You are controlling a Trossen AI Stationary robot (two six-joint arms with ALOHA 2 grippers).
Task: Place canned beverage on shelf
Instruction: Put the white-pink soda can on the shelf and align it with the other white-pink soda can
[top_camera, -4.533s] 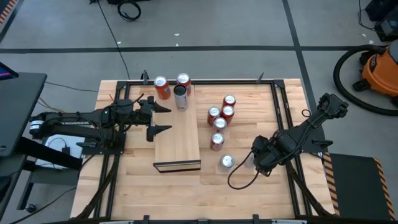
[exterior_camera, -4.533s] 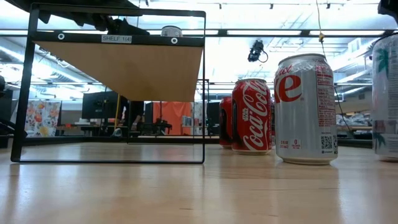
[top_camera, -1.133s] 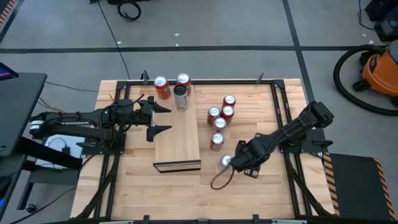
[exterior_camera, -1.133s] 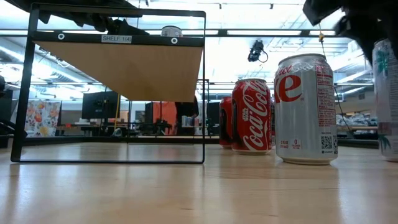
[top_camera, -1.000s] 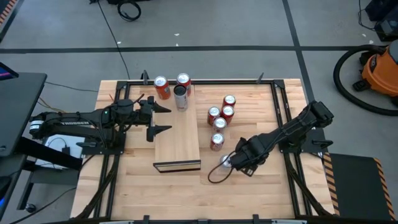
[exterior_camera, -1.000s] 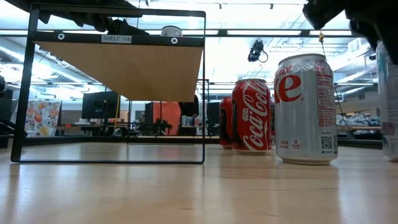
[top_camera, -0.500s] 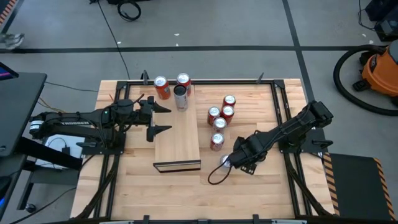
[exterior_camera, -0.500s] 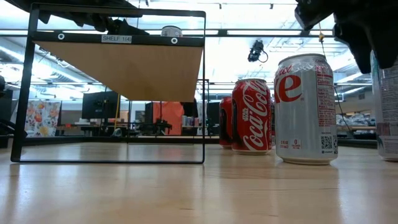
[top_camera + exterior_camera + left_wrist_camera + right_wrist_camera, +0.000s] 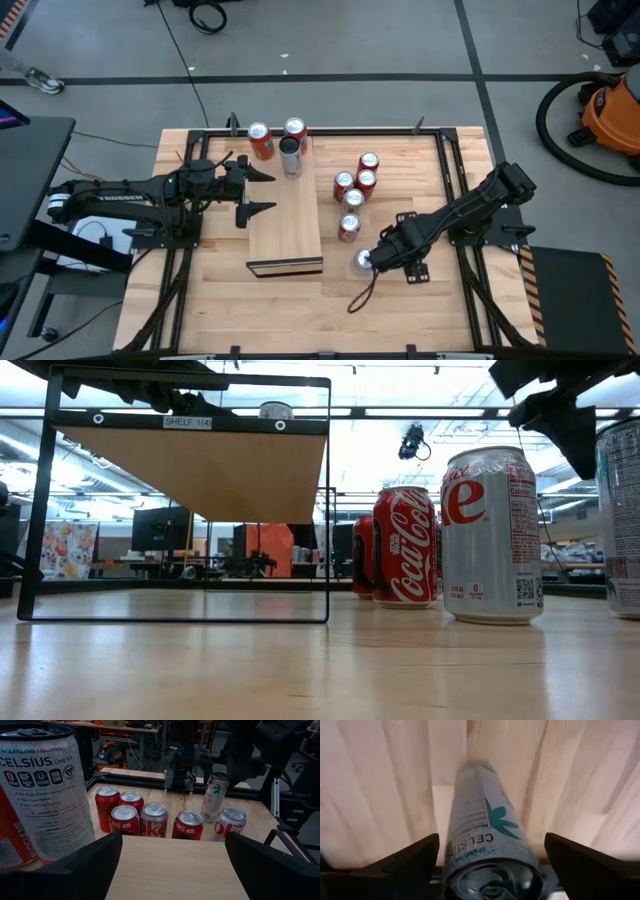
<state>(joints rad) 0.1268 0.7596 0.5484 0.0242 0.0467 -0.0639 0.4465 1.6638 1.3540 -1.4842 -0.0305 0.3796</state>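
We straddle the Celsius can [image 9: 487, 840] with the right gripper [image 9: 490, 865], fingers [image 9: 402, 857] open; next, close and lift toward the shelf [image 9: 285, 222]. The left gripper [image 9: 262, 190], open, waits there.

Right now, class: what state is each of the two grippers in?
Left gripper: open, empty, beside the pale wooden shelf.
Right gripper: open, fingers either side of the tall silver Celsius can, not gripping.

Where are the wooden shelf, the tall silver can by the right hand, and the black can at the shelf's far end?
shelf [image 9: 285, 225]: high view, bare middle of its top.
tall silver can [image 9: 482, 827]: right wrist view, printed side.
black can [image 9: 290, 148]: high view, its top.
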